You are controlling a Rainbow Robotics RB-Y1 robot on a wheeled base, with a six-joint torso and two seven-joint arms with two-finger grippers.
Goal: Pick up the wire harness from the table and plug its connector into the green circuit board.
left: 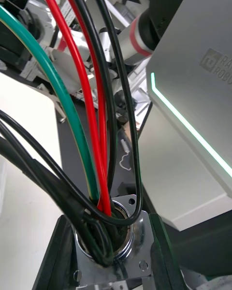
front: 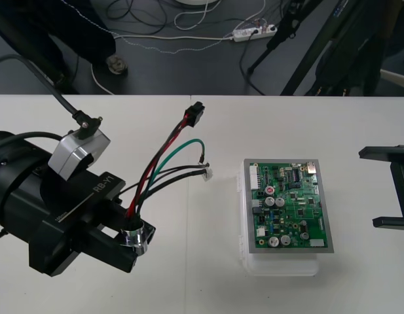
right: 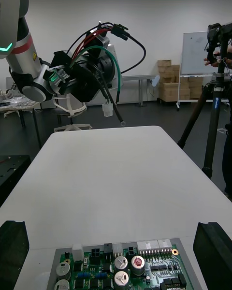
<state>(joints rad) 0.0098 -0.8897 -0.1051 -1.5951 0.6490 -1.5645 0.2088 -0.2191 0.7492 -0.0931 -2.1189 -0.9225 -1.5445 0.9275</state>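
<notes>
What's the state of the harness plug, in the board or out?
Out. The black plug is held in the air, apart from the green circuit board, while the left claw grips the harness's metal socket.

round flanged metal socket (left: 115, 244): bright, polished, reflective. thin red, black and green wires (left: 86, 111): smooth glossy plastic insulation. small black plug (front: 196, 112): matt plastic. left hand (front: 133, 241): fingers (left: 162, 251) matt black, silver bracket (front: 77, 152) satin metal. green circuit board (front: 290, 208): glossy face, white plastic base (front: 280, 265). plain light table (front: 188, 288): smooth, matt.
</notes>
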